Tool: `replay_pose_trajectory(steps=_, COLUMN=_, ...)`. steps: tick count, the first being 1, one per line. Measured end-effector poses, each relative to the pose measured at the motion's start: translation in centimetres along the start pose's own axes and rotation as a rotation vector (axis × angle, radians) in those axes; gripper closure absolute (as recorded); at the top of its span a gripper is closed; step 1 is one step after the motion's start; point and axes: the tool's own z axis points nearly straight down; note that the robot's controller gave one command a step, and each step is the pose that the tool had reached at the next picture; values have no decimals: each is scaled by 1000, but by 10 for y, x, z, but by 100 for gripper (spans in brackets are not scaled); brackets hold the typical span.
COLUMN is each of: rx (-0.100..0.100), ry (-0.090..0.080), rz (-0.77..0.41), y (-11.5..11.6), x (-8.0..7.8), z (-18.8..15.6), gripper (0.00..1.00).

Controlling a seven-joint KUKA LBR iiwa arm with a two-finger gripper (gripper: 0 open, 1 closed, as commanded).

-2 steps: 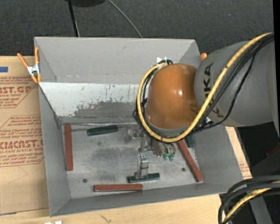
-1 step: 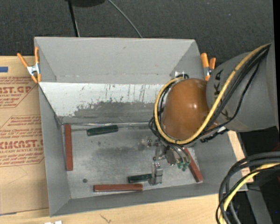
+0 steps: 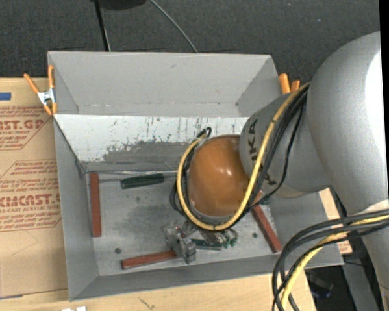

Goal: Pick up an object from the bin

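Note:
My gripper (image 3: 184,244) hangs low over the front of the bin floor, under the arm's orange dome. It is at the right end of a red-brown flat stick (image 3: 146,259) that lies along the front wall; whether it touches the stick I cannot tell. A dark green pen (image 3: 142,181) lies on the floor behind and to the left of the gripper.
A second red-brown stick (image 3: 94,205) lies along the left wall. A third (image 3: 267,228) lies slanted by the right wall, partly under the arm. The arm and its cables cover the bin's right half.

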Motion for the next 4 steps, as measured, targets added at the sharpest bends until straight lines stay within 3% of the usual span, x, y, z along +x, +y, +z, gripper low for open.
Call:
replay_pose_trajectory(steps=1, rx=0, ry=-1, rz=1, y=0, x=0, z=0, gripper=100)
replay_pose_trajectory(steps=2, rx=-1, ry=4, rz=-8, y=5, x=-3, z=-41, gripper=100)
replay_pose_trajectory(steps=3, rx=1, ry=-3, rz=55, y=-45, x=13, z=-43, gripper=0)
replay_pose_trajectory(steps=4, rx=1, ry=-4, rz=55, y=-45, x=13, z=-43, gripper=0)
